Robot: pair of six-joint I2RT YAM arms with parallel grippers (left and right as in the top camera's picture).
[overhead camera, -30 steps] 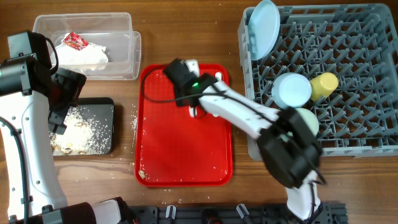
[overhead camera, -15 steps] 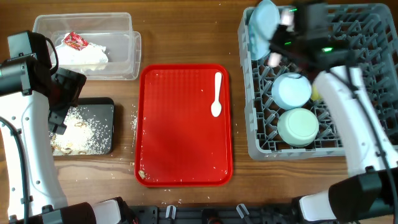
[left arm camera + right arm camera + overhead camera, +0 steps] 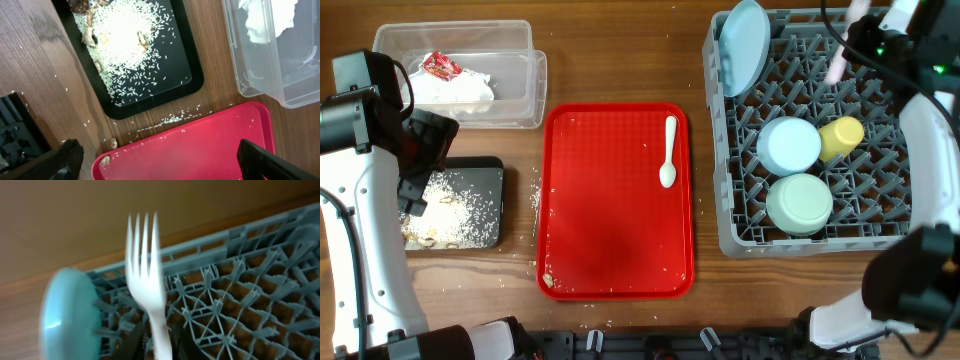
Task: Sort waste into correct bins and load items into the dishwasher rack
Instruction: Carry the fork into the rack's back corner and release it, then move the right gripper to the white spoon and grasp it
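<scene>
Dishwasher rack (image 3: 880, 190) on the right: light-blue plate (image 3: 744, 45) on edge in its far-left corner, light-blue bowl (image 3: 789, 145), pale-green bowl (image 3: 799, 203) and yellow cup (image 3: 842, 137) clustered mid-rack. Red tray (image 3: 610, 230) in the centre with the spoon (image 3: 668, 152) on it. Clear tub (image 3: 520, 90) holds napkins (image 3: 450, 92) and wrapper (image 3: 440, 66). Black tray (image 3: 485, 170) holds crumbs (image 3: 455, 205). Right gripper (image 3: 159, 347) is clamped on the fork (image 3: 146, 265), tines up, over the rack's far side. Left gripper (image 3: 157, 150) has fingers spread wide, empty, above the black tray.
</scene>
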